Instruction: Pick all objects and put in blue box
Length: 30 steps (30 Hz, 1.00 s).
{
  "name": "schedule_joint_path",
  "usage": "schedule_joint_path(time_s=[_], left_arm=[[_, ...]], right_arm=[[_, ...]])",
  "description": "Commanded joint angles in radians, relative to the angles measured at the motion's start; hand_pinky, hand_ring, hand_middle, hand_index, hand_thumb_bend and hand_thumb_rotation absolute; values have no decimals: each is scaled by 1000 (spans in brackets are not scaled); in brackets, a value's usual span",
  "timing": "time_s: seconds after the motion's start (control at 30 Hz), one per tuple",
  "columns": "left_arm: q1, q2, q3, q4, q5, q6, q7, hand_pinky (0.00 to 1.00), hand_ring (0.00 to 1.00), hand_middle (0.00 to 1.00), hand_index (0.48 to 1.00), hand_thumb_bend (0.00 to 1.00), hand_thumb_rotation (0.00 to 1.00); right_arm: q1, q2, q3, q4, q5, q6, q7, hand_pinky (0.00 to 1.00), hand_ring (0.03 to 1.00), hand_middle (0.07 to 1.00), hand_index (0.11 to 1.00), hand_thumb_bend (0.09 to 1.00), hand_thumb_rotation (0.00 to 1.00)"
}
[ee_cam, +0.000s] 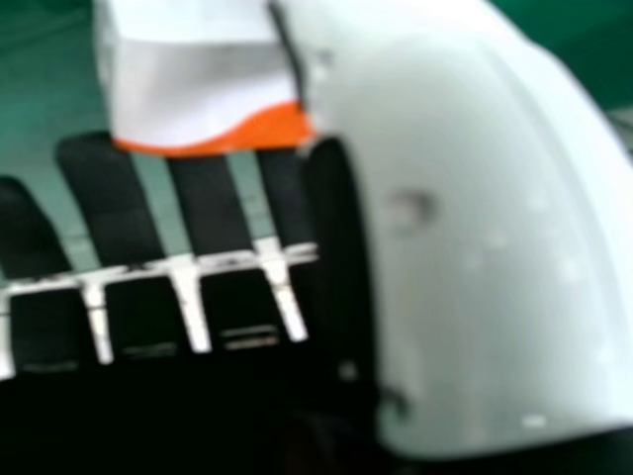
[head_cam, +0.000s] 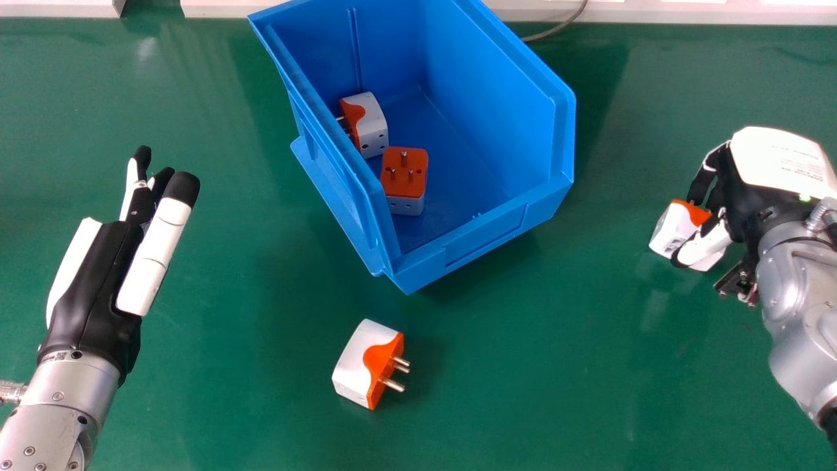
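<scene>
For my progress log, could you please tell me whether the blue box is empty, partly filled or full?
Partly filled: the blue box holds one adapter and a second adapter, with much of its floor bare.

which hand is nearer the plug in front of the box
Left. The left hand is left of the plug; the right hand is farther off, beyond and right of it, at another plug.

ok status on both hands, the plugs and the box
Right hand pinching one plug. Left hand open, empty. Two plugs in blue box, another in front. Box's right wall between held plug and interior.
</scene>
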<state>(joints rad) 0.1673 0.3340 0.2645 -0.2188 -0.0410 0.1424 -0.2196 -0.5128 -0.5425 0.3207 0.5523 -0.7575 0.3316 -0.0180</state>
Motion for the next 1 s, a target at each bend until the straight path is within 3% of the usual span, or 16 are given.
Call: schedule_joint_path(time_s=[0.0,0.23,0.37,0.53,0.6,0.73,0.87,0.97], left_arm=[[4,18,14,-24,-4,-8,-4,1000,1000,1000,1000,832,1000],[6,19,12,-26,-2,-7,-5,1000,1000,1000,1000,832,1000],[-1,19,10,-12,-3,-12,-5,1000,1000,1000,1000,834,1000],[-3,18,6,-13,-1,-11,-3,1000,1000,1000,1000,834,1000],[-2,17,5,-16,-1,-12,-2,1000,1000,1000,1000,836,1000],[-18,20,4,8,0,-18,-3,1000,1000,1000,1000,836,1000],[-34,24,4,28,-2,-21,-5,1000,1000,1000,1000,834,1000],[-41,24,3,37,-3,-21,-6,1000,1000,1000,1000,831,1000]], right_arm=[[-8,-8,13,-14,-19,7,4,276,385,491,518,508,1],[50,-9,-56,-129,60,0,-7,311,392,513,499,509,0],[123,-39,-80,-332,44,34,48,298,389,525,489,506,0],[218,-98,-114,-551,35,-11,95,353,439,534,468,505,0],[262,-107,-138,-644,39,-14,119,304,376,503,463,510,0],[372,-117,-198,-855,52,-50,158,234,288,489,457,513,0],[450,-85,-238,-1034,58,-52,203,104,149,462,479,515,0],[472,-58,-246,-1130,57,-58,228,79,122,455,482,515,0]])
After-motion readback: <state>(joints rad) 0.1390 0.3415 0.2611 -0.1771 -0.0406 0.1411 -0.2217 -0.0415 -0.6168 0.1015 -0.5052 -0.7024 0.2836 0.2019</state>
